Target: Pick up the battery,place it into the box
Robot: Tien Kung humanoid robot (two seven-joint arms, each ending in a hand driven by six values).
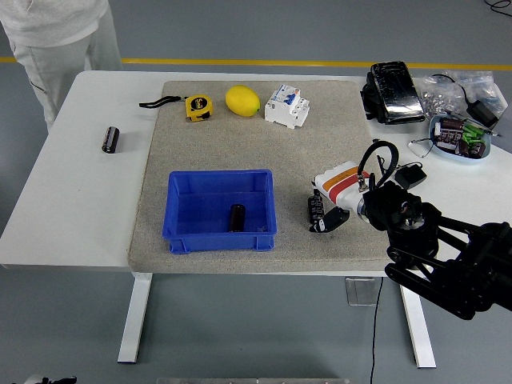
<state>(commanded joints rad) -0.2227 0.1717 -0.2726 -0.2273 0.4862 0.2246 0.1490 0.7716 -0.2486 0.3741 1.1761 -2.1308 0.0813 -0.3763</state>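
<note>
A dark cylindrical battery (238, 217) lies inside the blue box (220, 210) on the grey mat, near the box's front wall. A second black battery (110, 139) lies on the bare white table at the far left. My right hand (322, 214) hangs just right of the box over the mat, its black fingers closing on another black battery there. The white and orange wrist leads back to the black arm at lower right. The edge of my left hand just shows at the bottom left.
A yellow tape measure (198, 107), a lemon (242, 101) and a white circuit breaker (286, 106) line the mat's far edge. A black pouch (394, 91), a bowl of parts (460, 137) and cables crowd the right. A person (60, 32) stands at the far left corner.
</note>
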